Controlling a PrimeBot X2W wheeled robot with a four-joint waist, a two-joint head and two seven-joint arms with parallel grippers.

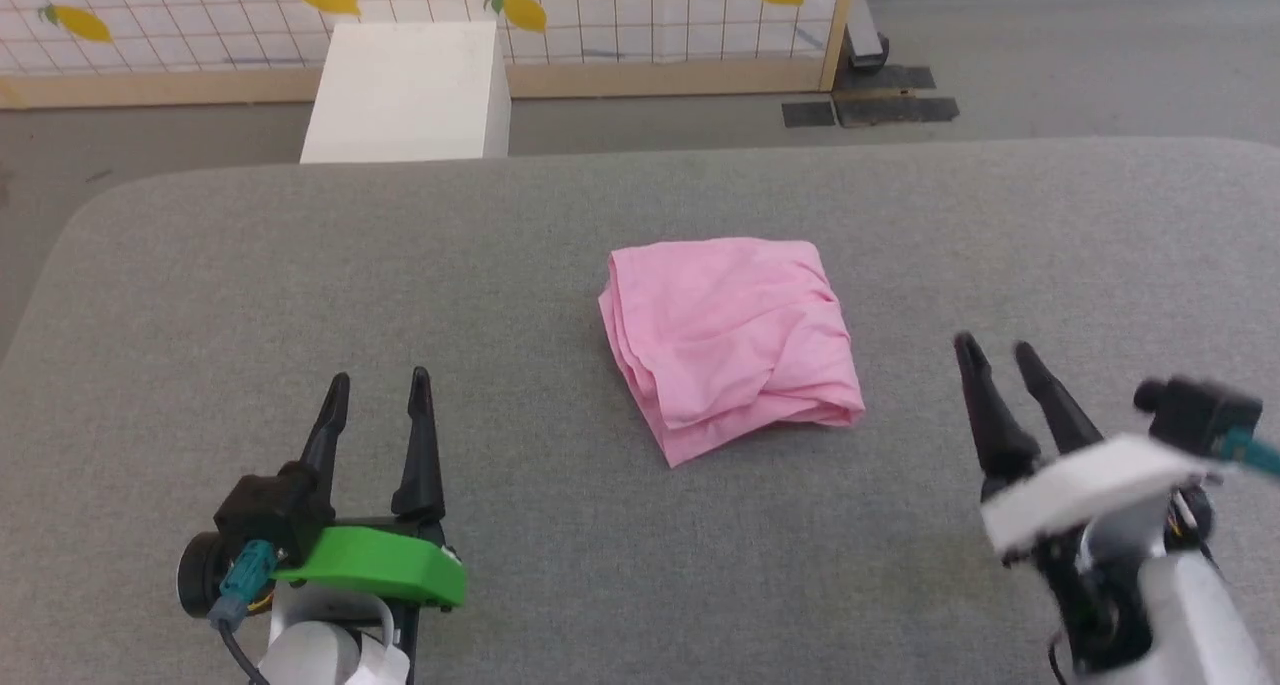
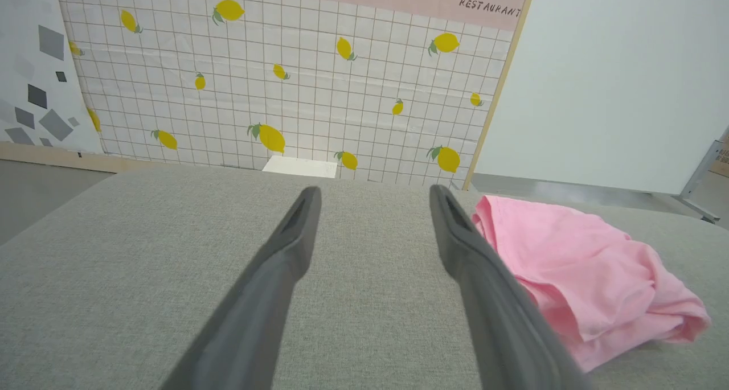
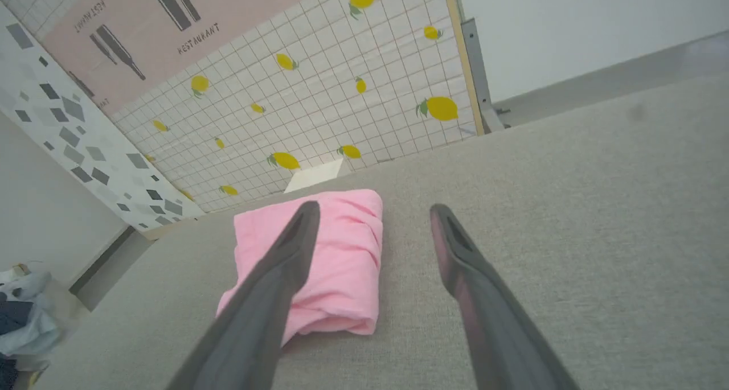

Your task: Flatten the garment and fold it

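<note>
The garment [image 1: 730, 340] is a light pink, wrinkly cloth lying in a folded, layered bundle near the middle of the grey table [image 1: 560, 225]. It also appears at the right of the left wrist view, garment [image 2: 575, 270], and partly behind a finger in the right wrist view, garment [image 3: 342, 259]. My left gripper [image 1: 380, 381] stands open at the lower left, well clear of the cloth, with nothing between its fingers. To the right of the cloth, my right gripper [image 1: 995, 346] is open and empty too, a short way from the bundle's right edge.
Beyond the table's far edge stands a white box [image 1: 410, 90] on the floor, before a lemon-patterned tiled panel [image 1: 600, 5]. A dark wheeled base [image 1: 865, 50] sits at the back right. A pile of clothes [image 3: 23, 316] lies on the floor off one table side.
</note>
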